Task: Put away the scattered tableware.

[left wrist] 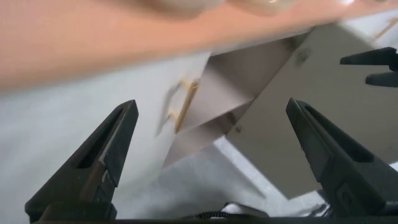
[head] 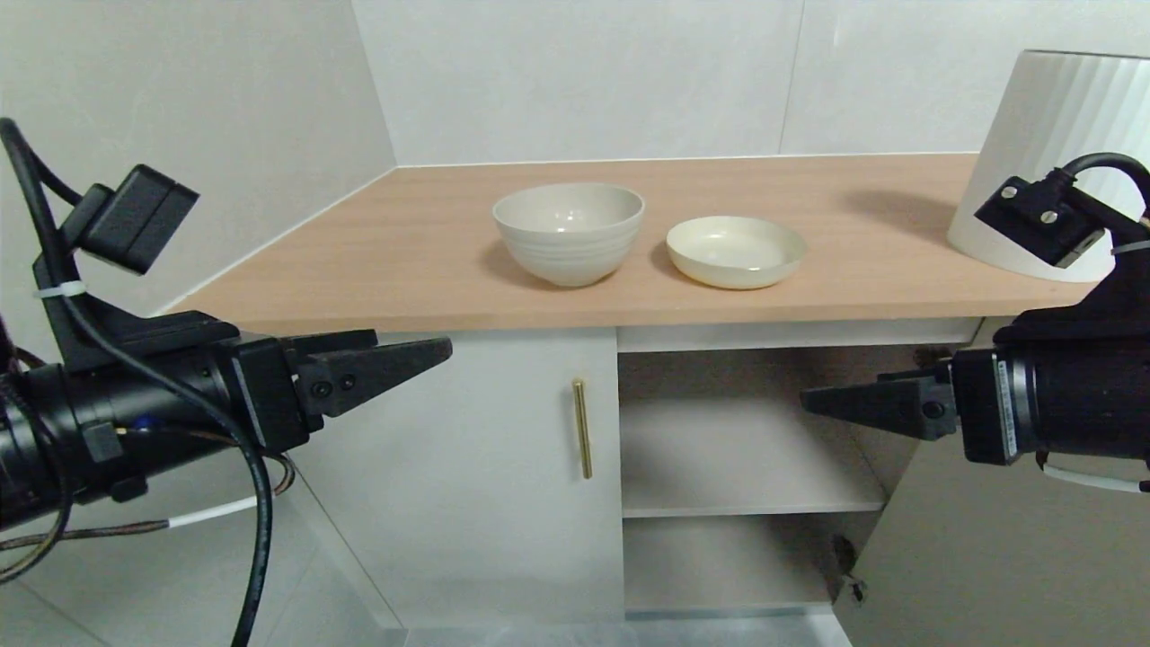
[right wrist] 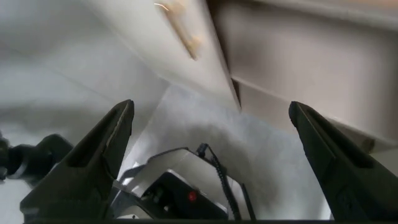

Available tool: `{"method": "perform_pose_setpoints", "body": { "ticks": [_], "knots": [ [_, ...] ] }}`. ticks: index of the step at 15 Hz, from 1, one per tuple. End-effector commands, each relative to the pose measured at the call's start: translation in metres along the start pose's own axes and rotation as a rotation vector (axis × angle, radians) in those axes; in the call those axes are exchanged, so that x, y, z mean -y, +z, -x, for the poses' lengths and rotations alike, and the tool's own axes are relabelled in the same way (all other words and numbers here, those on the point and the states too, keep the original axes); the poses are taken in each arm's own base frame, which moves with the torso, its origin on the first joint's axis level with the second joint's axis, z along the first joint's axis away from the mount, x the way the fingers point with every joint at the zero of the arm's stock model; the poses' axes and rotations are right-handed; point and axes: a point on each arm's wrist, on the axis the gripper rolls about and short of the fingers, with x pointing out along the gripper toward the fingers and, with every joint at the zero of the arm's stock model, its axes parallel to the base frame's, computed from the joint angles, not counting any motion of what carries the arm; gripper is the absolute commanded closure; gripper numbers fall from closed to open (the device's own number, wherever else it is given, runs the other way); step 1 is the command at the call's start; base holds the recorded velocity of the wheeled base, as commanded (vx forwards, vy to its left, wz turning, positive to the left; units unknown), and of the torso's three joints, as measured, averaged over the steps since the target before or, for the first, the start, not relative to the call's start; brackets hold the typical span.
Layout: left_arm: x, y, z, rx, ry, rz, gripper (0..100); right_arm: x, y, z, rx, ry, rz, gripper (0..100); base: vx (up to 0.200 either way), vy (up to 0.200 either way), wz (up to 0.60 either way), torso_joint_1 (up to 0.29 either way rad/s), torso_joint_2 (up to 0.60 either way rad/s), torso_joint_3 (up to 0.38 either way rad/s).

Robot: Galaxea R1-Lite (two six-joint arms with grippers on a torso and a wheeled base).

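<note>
- Two pieces of tableware on the light brown wooden surface (head: 359, 270): a deep off-white ribbed ceramic bowl (head: 568, 232) and a shallow cream-coloured dish (head: 735, 252). Both upright, side by side, near each other but not touching, with the bowl toward the robot's left.
- Both set in the front half of the surface, roughly above the line where the cabinet's closed half meets its open half.
- Under the surface, a white cabinet. On the left, a closed white door (head: 467, 467) with a slim upright brass handle (head: 583, 440). On the right, an open compartment crossed by one white shelf (head: 746, 458).
- Black left tool (head: 413, 346) (left wrist: 211, 106) held level below the front edge of the surface, in front of the closed door, pointing toward the robot's right. Fingers spread wide apart in the wrist view, nothing between them.
- Black right tool (head: 809, 398) (right wrist: 211, 107) held level in front of the open compartment, pointing toward the robot's left. Fingers likewise wide apart, gripping nothing.
- Tips of the two tools facing each other, well apart, either side of the brass handle.
- At the far right of the surface, a large white ribbed cylinder (head: 1060, 135), well apart from the dish.
- Small white label (head: 1008, 406) on the right arm's wrist, print too small to read.
</note>
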Motion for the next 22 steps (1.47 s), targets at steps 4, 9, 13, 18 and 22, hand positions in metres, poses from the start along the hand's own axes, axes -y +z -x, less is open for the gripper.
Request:
{"method": "perform_pose_setpoints", "body": {
  "ticks": [4,9,13,18,22],
  "knots": [
    [-0.006,-0.007,-0.014,-0.049,0.012,0.016,0,0.006,0.001,-0.003,0.005,-0.027,0.006,0,0.000,0.000,0.00,0.145,-0.48,-0.293],
    [-0.014,-0.007,-0.037,-0.091,0.024,0.030,0,0.010,0.000,-0.011,-0.011,-0.040,0.001,0,0.000,0.000,0.00,0.186,-0.47,-0.291],
    [-0.020,0.010,-0.067,-0.074,0.022,0.024,0,0.016,0.005,-0.021,0.005,-0.055,-0.003,0,0.000,0.000,0.00,0.209,-0.48,-0.295],
    [-0.026,0.016,-0.066,-0.084,0.066,0.055,0,0.026,0.010,-0.062,0.041,-0.084,0.030,0,0.000,0.000,0.00,0.140,-0.31,-0.179],
    [-0.027,0.024,-0.075,-0.172,0.132,0.247,0,0.031,0.026,-0.092,0.040,-0.261,-0.067,0,0.000,0.000,0.00,0.000,0.00,0.000]
  ]
}}
